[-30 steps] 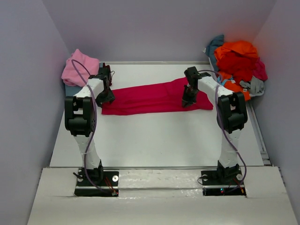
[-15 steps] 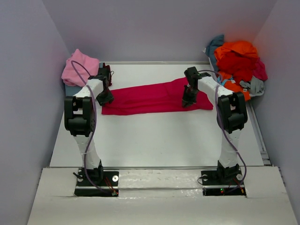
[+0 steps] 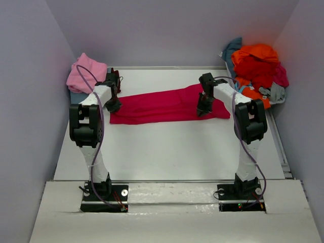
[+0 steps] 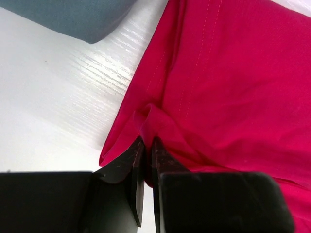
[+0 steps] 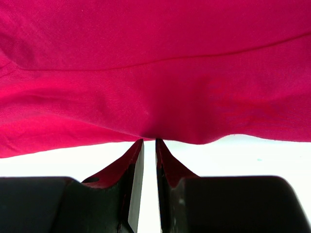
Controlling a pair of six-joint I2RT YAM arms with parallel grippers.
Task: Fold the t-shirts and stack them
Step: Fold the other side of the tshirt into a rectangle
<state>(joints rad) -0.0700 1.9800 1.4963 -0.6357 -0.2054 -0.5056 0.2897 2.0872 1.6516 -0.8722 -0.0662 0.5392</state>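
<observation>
Your red shirt [image 3: 169, 105] lies as a long band across the far half of the white worktop [image 3: 167, 152]. Your left pincer [image 4: 148, 143] is clamped on a fold at its left end, and your right pincer [image 5: 149, 143] is clamped on its near hem towards the right end. A pink shirt [image 3: 86, 71] sits bunched on a blue-grey shirt [image 4: 82, 17] in the far left corner. A mixed pile of shirts [image 3: 255, 68] fills the far right corner. Pale lilac walls [image 3: 162, 30] enclose three sides.

Bright, even light from overhead leaves only faint, soft shadows on the white table [image 3: 167, 152], which bleaches almost blank in the right wrist view. The magenta-red cloth t-shirt [image 4: 233, 73] shows sharp stitching close up.
</observation>
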